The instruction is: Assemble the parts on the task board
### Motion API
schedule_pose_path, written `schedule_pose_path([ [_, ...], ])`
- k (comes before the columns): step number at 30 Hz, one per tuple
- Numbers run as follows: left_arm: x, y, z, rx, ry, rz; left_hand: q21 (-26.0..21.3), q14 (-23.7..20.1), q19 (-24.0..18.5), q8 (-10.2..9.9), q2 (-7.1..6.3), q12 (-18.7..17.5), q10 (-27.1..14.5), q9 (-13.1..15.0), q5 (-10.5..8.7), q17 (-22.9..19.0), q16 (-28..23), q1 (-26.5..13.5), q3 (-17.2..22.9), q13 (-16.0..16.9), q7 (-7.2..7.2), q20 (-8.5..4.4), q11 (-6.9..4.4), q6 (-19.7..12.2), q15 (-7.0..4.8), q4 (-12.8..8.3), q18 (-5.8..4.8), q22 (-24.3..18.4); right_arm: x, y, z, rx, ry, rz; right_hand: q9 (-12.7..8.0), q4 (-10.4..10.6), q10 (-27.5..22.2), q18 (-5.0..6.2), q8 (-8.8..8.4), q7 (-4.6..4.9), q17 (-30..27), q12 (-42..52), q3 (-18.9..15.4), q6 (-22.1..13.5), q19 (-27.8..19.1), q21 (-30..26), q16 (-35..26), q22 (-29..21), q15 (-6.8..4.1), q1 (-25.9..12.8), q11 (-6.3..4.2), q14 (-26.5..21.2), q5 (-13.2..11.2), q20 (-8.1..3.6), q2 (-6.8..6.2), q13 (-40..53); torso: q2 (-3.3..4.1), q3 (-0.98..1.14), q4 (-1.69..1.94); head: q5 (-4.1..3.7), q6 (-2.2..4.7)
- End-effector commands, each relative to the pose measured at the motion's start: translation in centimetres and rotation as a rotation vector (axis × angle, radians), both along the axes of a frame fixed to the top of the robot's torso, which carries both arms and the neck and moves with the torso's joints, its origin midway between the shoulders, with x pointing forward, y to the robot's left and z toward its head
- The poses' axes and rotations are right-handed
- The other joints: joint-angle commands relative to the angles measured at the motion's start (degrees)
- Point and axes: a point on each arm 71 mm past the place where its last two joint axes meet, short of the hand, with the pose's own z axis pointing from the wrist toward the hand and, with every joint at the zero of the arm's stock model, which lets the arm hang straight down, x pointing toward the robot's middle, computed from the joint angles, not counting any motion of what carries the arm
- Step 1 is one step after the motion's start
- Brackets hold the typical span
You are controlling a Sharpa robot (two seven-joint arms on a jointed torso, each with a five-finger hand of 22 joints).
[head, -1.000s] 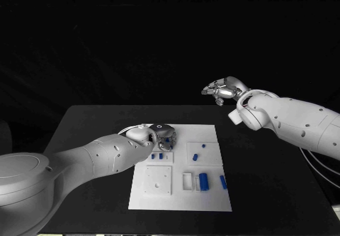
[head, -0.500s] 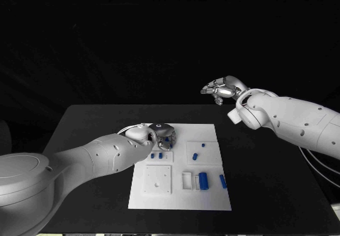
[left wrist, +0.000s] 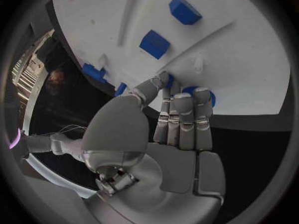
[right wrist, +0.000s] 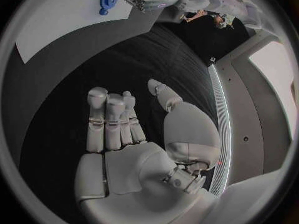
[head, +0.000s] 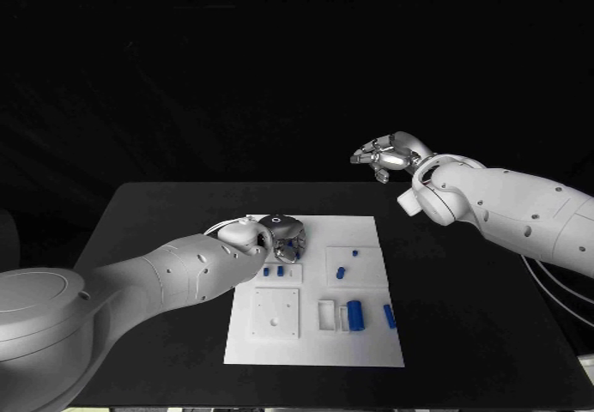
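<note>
The white task board (head: 372, 348) lies in the middle of the black table. My left hand (head: 283, 239) is down on the board's far left corner, where thumb and fingertips (left wrist: 184, 100) pinch a small blue part (left wrist: 206, 95), with a round blue part (right wrist: 107, 3) behind the fingers, also seen from the right wrist. Two small blue parts (head: 272, 271) stand just before that hand, and two more blue parts (head: 341, 274) sit in the neighbouring square. A blue cylinder (head: 355, 316) and a blue bar (head: 390, 317) lie at the near right. My right hand (head: 390, 157) hangs open, high over the table's far edge.
A white square plate (head: 277, 311) with small holes takes up the board's near left, and a white bracket (head: 328, 315) stands beside the blue cylinder. Bare black table (head: 482, 309) runs along both sides of the board.
My left hand has shifted very slightly at the board's far left corner. The right arm and the parts have stayed put.
</note>
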Motion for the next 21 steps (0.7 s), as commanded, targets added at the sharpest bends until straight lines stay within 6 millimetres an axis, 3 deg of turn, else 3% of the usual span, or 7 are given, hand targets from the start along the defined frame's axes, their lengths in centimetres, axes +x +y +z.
schedule_pose_path([
  [1, -0.5, 0.4, -1.1, 0.029, 0.031, 0.001, 0.43, 0.48, 0.47, 0.16, 0.52, -0.02, 3.05, 0.09, -0.95, -0.18, 0.38, 0.55, 1.03, 0.29, -0.09, -0.11, 2.20, 0.55, 0.13, 0.43, 2.57, 1.06, 0.0, 0.2, 0.0, -0.001, 0.001, 0.020, -0.10, -0.14, -0.40, 3.97, -0.35, 0.56, -0.06, 0.14, 0.21, 0.11, 0.03, -0.23, -0.06, 0.61, 0.17, -0.33, -0.10, 0.06, 0.30, -0.27, 0.13, -0.06, 0.04, -0.02, 0.03, -0.03, 0.04],
  [15, -0.7, 1.3, -0.6, -0.070, 0.015, 0.036, 0.80, 0.86, 0.95, 0.30, 0.30, -0.18, 3.57, 0.08, -0.76, -0.28, 0.76, 0.02, 1.76, 0.59, -0.20, -0.35, 2.02, 0.93, -0.06, 0.86, 2.58, 1.08, -0.1, 0.0, 0.0, -0.001, 0.001, 0.017, -0.10, -0.14, -0.40, 3.97, -0.34, 0.56, -0.07, 0.17, 0.20, 0.12, 0.03, -0.24, -0.05, 0.63, 0.17, -0.35, -0.10, 0.06, 0.31, -0.27, 0.13, -0.08, 0.02, 0.01, 0.03, 0.15, 0.45],
  [21, -1.0, 1.9, -0.2, -0.111, 0.023, 0.044, 0.84, 0.89, 0.99, 0.31, 0.23, -0.24, 3.61, 0.08, -0.67, -0.30, 0.80, -0.03, 1.87, 0.63, -0.22, -0.39, 2.00, 0.96, -0.08, 0.87, 2.59, 1.08, -0.1, -0.2, 0.0, -0.002, 0.001, 0.014, -0.10, -0.14, -0.40, 3.97, -0.34, 0.56, -0.07, 0.17, 0.20, 0.12, 0.04, -0.25, -0.05, 0.63, 0.17, -0.34, -0.11, 0.06, 0.32, -0.27, 0.12, -0.08, 0.02, 0.03, 0.21, 0.09, 0.62],
])
